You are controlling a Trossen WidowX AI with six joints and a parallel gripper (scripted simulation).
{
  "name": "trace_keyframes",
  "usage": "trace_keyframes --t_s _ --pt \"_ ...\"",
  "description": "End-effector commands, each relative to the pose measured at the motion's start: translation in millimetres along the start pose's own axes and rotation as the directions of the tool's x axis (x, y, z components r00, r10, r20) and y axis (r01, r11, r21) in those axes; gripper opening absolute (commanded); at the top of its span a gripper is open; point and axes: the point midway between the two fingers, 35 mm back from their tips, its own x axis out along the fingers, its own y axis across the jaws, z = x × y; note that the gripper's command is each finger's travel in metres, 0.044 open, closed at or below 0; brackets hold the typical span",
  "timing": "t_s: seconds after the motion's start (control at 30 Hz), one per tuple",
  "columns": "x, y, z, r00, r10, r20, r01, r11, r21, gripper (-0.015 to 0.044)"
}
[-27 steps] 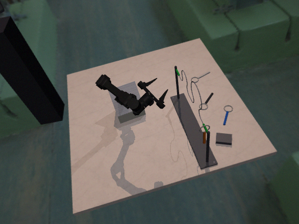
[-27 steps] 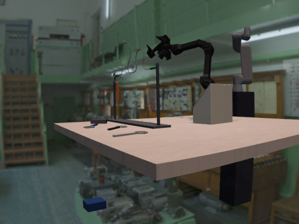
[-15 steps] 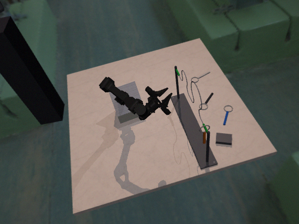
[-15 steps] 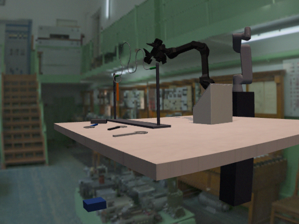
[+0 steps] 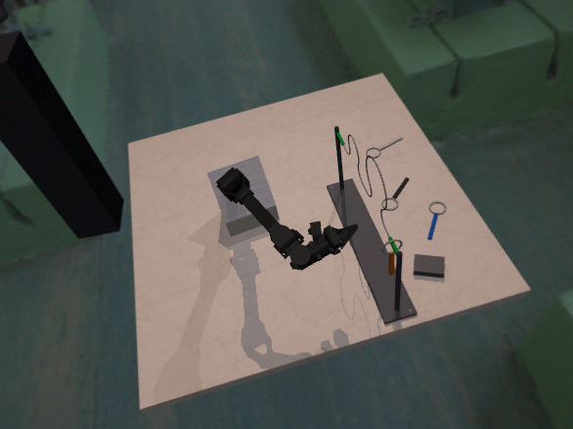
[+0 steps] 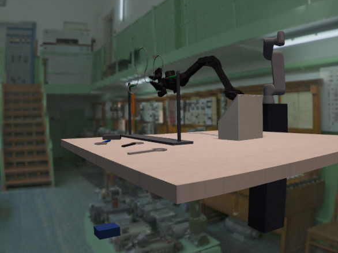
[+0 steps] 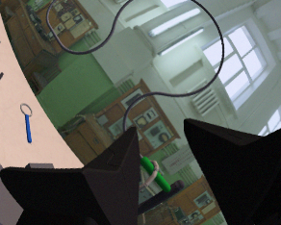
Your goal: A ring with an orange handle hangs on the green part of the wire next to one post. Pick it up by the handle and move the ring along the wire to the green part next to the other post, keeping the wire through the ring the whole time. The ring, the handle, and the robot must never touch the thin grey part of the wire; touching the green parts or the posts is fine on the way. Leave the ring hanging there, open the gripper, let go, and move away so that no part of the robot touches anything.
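The ring (image 5: 383,247) (image 6: 128,90) hangs around the green part (image 5: 393,245) (image 7: 163,181) beside one post (image 5: 398,282) (image 6: 130,114). Its orange handle (image 5: 391,264) (image 6: 132,104) points down; in the wrist view the left finger side hides it. The thin grey wire (image 7: 222,48) curves from there to the other green part (image 5: 340,139) (image 6: 172,76), beside the other post (image 5: 339,165) (image 6: 178,106). My gripper (image 5: 354,228) (image 6: 150,79) (image 7: 161,129) is partly open and empty. It is above the dark base, on the arm's side of the wire, short of the handle.
Past the dark base (image 5: 368,258) (image 6: 153,139) lie a blue-handled ring tool (image 5: 433,226) (image 6: 106,141) (image 7: 28,129), a black-handled one (image 5: 401,189) (image 6: 128,144), a grey one (image 5: 391,144) (image 6: 141,152) and a dark box (image 5: 429,264) (image 6: 112,137).
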Motion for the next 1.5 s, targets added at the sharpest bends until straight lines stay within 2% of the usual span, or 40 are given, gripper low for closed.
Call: trace_keyframes --t_s 0.0,0.2,0.37,0.5,0.67,0.9,1.47 --pt "-6.1 32.8 -35.1 0.999 0.018 -0.051 -0.007 0.977 0.211 0.016" --pt "-23.6 89.4 -85.3 0.991 0.044 -0.126 0.032 0.838 0.545 0.016" --pt "-44.5 140.9 -120.6 0.98 0.067 -0.188 0.104 0.637 0.764 0.016" --pt "-61.2 176.8 -140.0 0.97 0.081 -0.229 0.165 0.472 0.866 0.016" --pt "-60.6 177.4 -140.9 0.97 0.082 -0.231 0.168 0.463 0.87 0.016" --pt "-8.0 136.4 -134.3 0.97 0.076 -0.233 0.172 0.463 0.869 0.016" --pt "4.3 135.7 -138.0 0.97 0.074 -0.233 0.174 0.463 0.869 0.016"
